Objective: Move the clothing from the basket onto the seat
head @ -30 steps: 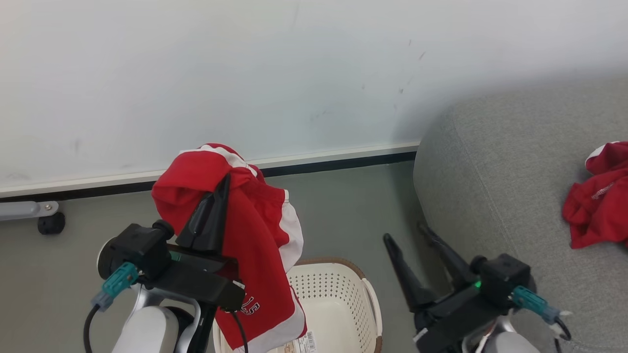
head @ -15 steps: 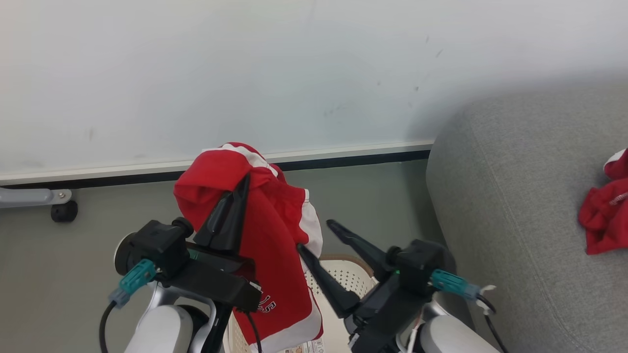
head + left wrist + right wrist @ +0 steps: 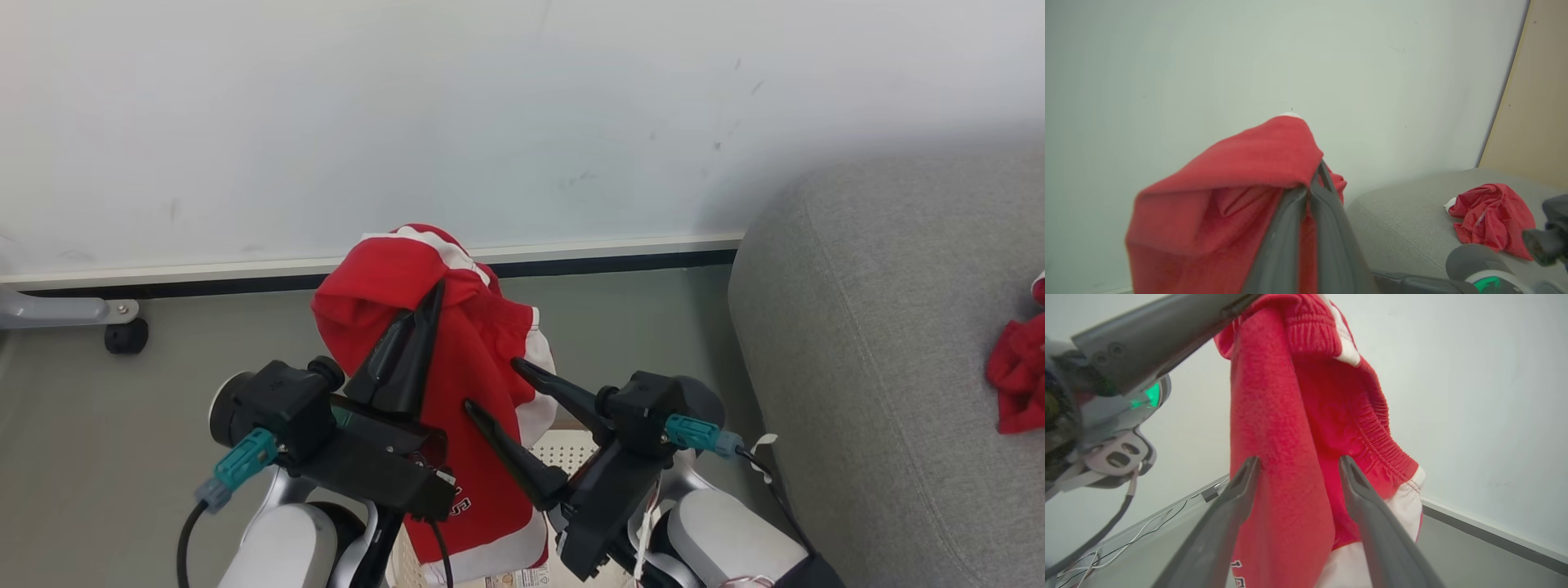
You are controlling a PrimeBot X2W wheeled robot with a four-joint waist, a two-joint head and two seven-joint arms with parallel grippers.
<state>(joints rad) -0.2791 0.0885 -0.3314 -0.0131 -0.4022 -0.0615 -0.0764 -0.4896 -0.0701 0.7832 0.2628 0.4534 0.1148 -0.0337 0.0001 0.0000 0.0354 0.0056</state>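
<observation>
My left gripper [image 3: 439,286] is shut on a red garment [image 3: 384,282] with white trim, held up so the cloth hangs down over the basket [image 3: 565,445], of which a small perforated patch shows. My right gripper [image 3: 491,383] is open, its two fingers against the hanging cloth. In the right wrist view the right gripper [image 3: 1298,460] straddles a fold of the garment [image 3: 1274,396]. In the left wrist view the left gripper [image 3: 1311,183] pinches the garment [image 3: 1229,183]. A second red garment [image 3: 1016,384] lies on the grey seat [image 3: 882,327], also visible as garment [image 3: 1492,216] on seat [image 3: 1400,212].
A white wall with a pale skirting [image 3: 620,249] runs behind the grey floor. A grey metal leg with a black caster [image 3: 125,335] stands at the far left. A beige panel [image 3: 1535,102] rises behind the seat.
My right gripper has swung left from beside the seat to the hanging garment, still open. The left gripper keeps its hold. The head camera has turned a little leftward.
</observation>
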